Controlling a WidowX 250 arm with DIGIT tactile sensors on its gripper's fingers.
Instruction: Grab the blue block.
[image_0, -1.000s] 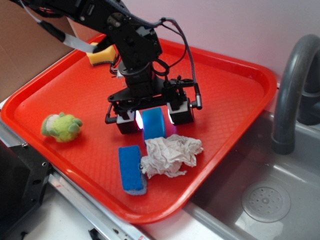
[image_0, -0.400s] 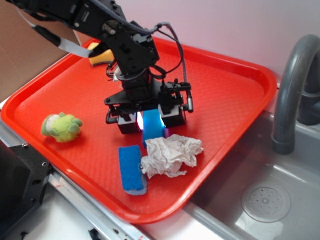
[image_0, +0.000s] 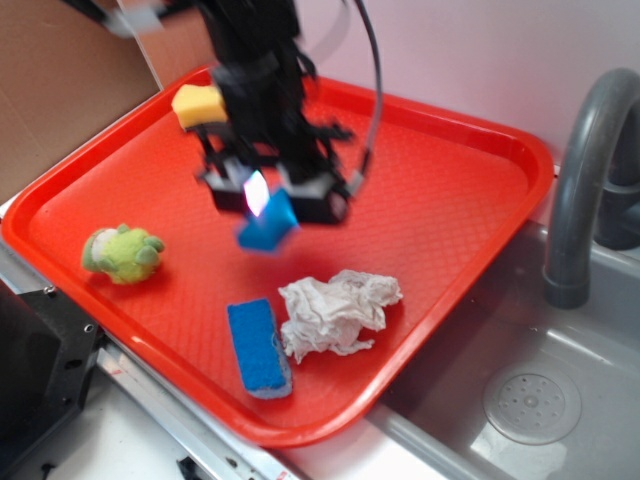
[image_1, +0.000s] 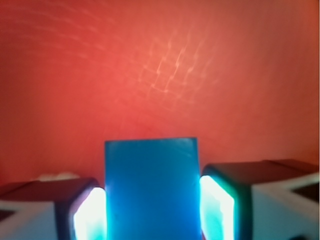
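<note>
Cyan-blue block (image_0: 267, 228) clamped between both glowing fingers (image_1: 217, 202) of the gripper (image_0: 268, 194), hanging tilted and clear above the red tray (image_0: 440, 160); grab looks done, only a secure hold left. Below and well apart: royal-blue sponge (image_0: 257, 347), crumpled paper towel (image_0: 335, 312), green plush toy (image_0: 121, 252), yellow sponge (image_0: 199, 104) behind. Nothing blocking the lift.

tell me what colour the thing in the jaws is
Bright cyan-blue: the blue block, clearest in the wrist view.
</note>
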